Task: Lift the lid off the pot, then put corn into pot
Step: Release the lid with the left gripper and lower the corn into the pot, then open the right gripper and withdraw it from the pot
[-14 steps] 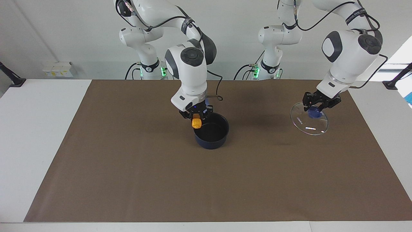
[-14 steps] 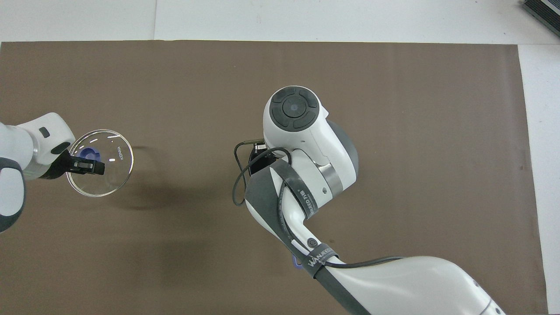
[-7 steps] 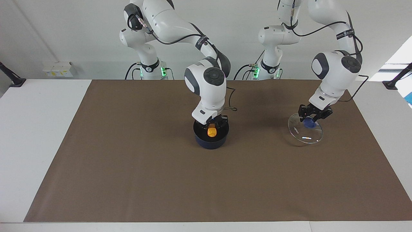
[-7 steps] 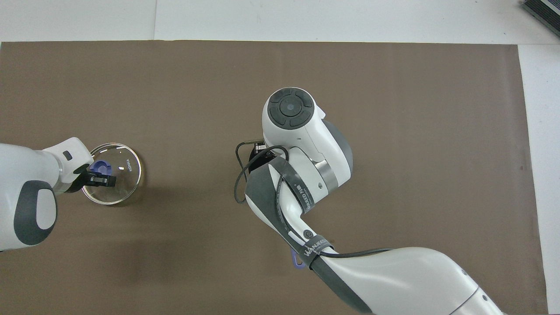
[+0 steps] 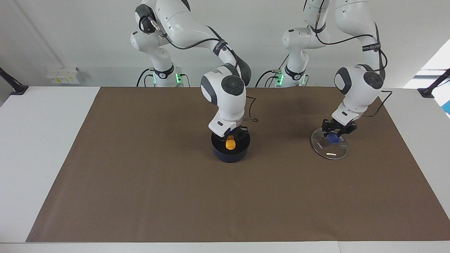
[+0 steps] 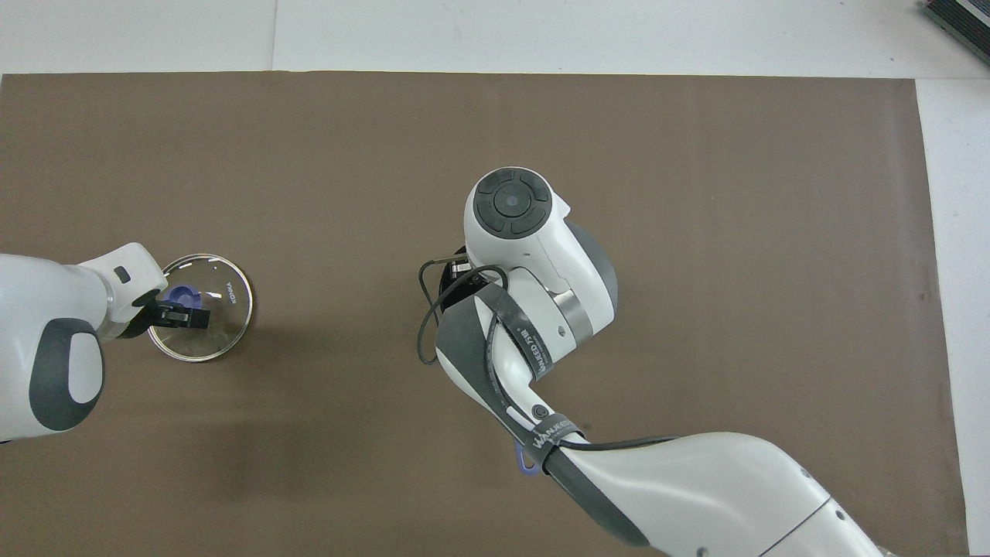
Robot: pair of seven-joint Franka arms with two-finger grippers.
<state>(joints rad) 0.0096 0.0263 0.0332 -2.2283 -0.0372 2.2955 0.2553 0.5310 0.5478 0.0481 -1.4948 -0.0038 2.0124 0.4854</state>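
1. You see the left gripper (image 5: 334,134) has lowered the round clear glass lid (image 5: 329,148) onto the brown mat (image 5: 140,182); whether it still grips the blue knob, you cannot tell.
2. The right gripper (image 5: 232,137) stays clenched on the yellow-orange corn cob (image 5: 230,144) inside the dark navy pot (image 5: 230,154).

The pot (image 5: 230,151) is dark navy blue with a black inside, and the corn (image 5: 230,144) in it is yellow-orange. The lid (image 5: 329,148) is clear glass with a thin metal rim, a blue knob (image 5: 332,139) and small white lettering. The table mat (image 5: 175,196) is plain brown on a white table (image 5: 38,140).
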